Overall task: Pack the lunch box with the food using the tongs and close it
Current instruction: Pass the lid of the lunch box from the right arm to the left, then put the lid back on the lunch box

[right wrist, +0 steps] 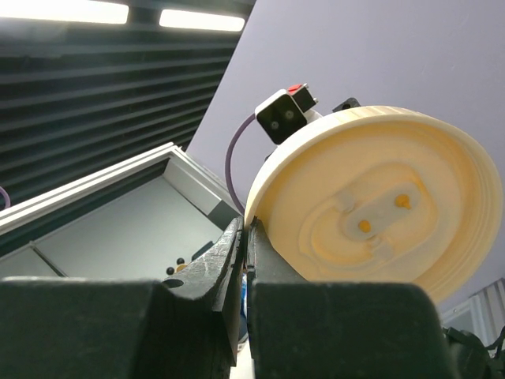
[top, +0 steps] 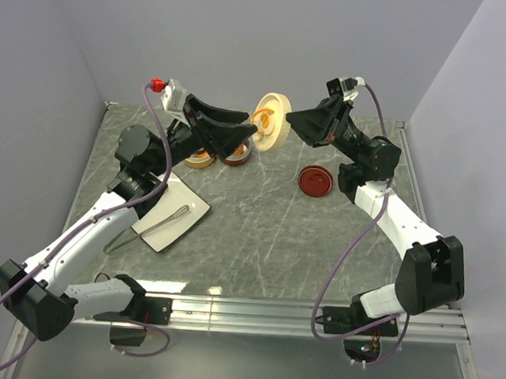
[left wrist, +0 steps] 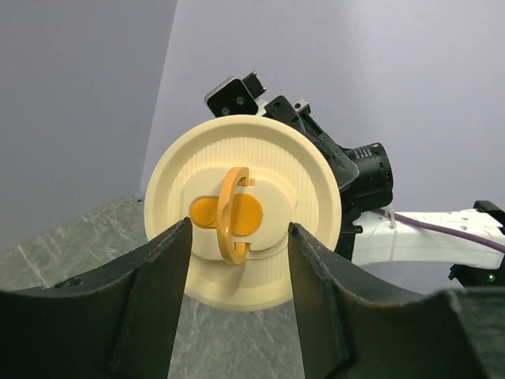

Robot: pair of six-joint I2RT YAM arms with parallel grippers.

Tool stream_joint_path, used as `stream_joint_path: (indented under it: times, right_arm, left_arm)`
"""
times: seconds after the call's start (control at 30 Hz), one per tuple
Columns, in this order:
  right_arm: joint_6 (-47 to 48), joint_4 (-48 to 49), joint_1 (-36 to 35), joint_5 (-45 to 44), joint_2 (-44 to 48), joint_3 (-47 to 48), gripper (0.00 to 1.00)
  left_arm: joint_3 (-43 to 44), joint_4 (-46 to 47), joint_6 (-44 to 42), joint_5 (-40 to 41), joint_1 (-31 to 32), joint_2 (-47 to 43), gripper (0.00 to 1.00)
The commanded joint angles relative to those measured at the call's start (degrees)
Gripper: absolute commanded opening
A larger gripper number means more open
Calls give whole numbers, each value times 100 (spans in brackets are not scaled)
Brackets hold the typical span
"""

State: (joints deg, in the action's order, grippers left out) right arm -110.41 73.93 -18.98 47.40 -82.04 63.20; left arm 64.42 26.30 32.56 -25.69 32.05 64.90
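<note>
Cream lid (top: 271,120) is hanging on edge above the far part of the table (top: 267,233), between the two grippers. Right gripper (right wrist: 246,237) is pinching it by the rim, jaws nearly together. The right wrist view is showing the lid's underside only, with two small orange dots in a recessed oval; the lid's lower right edge is inside the frame there.

Left gripper (left wrist: 237,237) is standing about half open, facing the lid's top side. Its fingers (left wrist: 158,276) are flanking the orange ring handle (left wrist: 229,213). They are overlapping the lid face in the left wrist view, and I cannot tell whether they are touching it. The lid's lower rim is disappearing behind them. Right arm (left wrist: 355,174) is showing only in part behind the lid.

In the top view the left gripper (top: 255,131) and right gripper (top: 293,119) are meeting the lid from opposite sides; the fingertips are too small to read there.

Tubs (top: 220,157) are sitting side by side on the table under the left arm, which is covering most of them. Something orange is showing inside, too hidden to identify.

Red lid (top: 314,180) is lying flat on the table, well apart from the tubs. Tongs (top: 161,222) are lying across the plate (top: 184,198), one end overhanging its near left edge.
</note>
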Motion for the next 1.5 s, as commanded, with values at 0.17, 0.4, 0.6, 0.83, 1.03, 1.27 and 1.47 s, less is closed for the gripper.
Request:
stream_joint_path:
  times: [0.17,0.4,0.6,0.83,1.03,1.27,1.47]
  right_arm:
    - [-7,754,35,-222,109,-88,0]
    - [-7,754,0,-231,100,-80,0]
    - [-16,720,-18,-213,153,-80,0]
    - [-60,693,-18,-231,250,-203,0]
    - [160,333,-18,-55,338,-176,0]
    - [1001,-1062,149,480,460,17,55]
    - [3245,-3504,694,1280,584,446,90]
  left_arm:
    - [360,103,383,38,-6,154,59]
    - [448,226,383,-120,178,312,54]
    - [448,252,401,-94,240,400,46]
    - [413,279,357,-59,240,365,21]
    - [396,218,252,-147,214,286,1]
    - [395,-378,173,-340,-206,154,0]
    - [957,-2442,-1521,185,-639,5,0]
